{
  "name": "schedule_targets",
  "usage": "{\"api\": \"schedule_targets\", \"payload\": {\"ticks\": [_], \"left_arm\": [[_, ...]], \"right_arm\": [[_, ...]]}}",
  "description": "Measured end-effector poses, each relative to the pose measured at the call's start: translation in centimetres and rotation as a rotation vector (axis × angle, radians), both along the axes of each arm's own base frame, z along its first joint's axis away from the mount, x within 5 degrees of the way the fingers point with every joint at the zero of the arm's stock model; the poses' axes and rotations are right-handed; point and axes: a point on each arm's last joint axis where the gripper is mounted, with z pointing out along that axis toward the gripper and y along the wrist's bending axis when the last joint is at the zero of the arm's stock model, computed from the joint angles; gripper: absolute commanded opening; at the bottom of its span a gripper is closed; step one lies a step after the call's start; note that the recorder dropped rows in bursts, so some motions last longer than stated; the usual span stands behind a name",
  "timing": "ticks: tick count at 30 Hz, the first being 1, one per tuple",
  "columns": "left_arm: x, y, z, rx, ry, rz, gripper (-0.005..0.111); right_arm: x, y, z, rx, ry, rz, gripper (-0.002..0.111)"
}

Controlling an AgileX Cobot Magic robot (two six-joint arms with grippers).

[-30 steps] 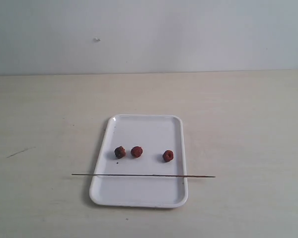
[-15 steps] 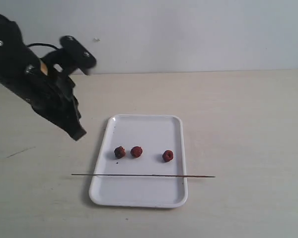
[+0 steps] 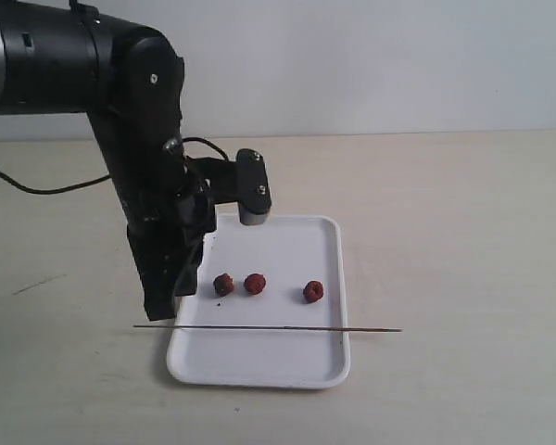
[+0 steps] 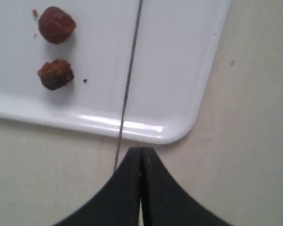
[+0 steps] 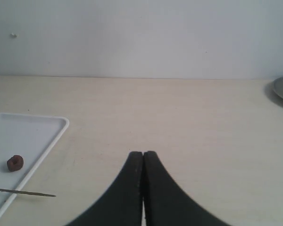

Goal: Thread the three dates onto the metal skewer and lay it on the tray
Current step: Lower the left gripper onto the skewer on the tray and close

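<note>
Black left gripper (image 3: 160, 311), tips pressed together, just beside left end of thin dark grey metal skewer (image 3: 269, 328). Skewer lies across flat white rectangular tray (image 3: 269, 243). Three small wrinkled red-brown dates (image 3: 255, 284) sit loose on tray, beside skewer. Black right gripper (image 5: 143, 153) pressed together, empty, over pale table (image 5: 203, 117).

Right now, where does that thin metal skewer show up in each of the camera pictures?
Exterior view: the skewer lies across the white tray at the end nearest the camera, with both ends overhanging.
Left wrist view: the skewer crosses the tray and ends close by the left gripper.
Right wrist view: only one end shows, poking past the tray's rim near one date.
Shared landmark: the white tray.
</note>
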Motion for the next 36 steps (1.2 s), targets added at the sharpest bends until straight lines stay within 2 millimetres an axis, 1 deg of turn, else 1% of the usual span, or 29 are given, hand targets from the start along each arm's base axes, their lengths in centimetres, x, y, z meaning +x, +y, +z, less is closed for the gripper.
{"api": "schedule_targets", "payload": {"ticks": [2,5,6,7,12,13,15,25,36], "left_arm": [[0.2,-0.4,-1.8,0.011,0.050,-0.022,0.000],[0.9,-0.9,-3.8,0.017,0.039,-0.036,0.001],[1.1,-1.0,-4.4,0.019,0.029,-0.038,0.003],[1.2,-1.0,-4.6,0.020,0.025,-0.042,0.011],[1.4,-1.1,-5.8,0.029,0.033,-0.043,0.036],[1.5,-1.2,-6.0,0.031,0.036,-0.043,0.039],[1.5,-1.2,-6.2,0.036,0.039,-0.044,0.044],[1.8,-1.4,-6.3,0.012,0.006,-0.042,0.044],[2.0,-1.6,-8.6,0.034,0.034,-0.042,0.044]], "right_arm": [[0.0,0.0,0.0,0.000,0.000,0.000,0.000],[0.0,0.0,0.0,0.000,0.000,0.000,0.000],[0.0,0.0,0.0,0.000,0.000,0.000,0.000],[0.0,0.0,0.0,0.000,0.000,0.000,0.000],[0.0,0.0,0.0,0.000,0.000,0.000,0.000],[0.0,0.0,0.0,0.000,0.000,0.000,0.000],[0.0,0.0,0.0,0.000,0.000,0.000,0.000],[0.0,0.0,0.0,0.000,0.000,0.000,0.000],[0.0,0.0,0.0,0.000,0.000,0.000,0.000]]}}
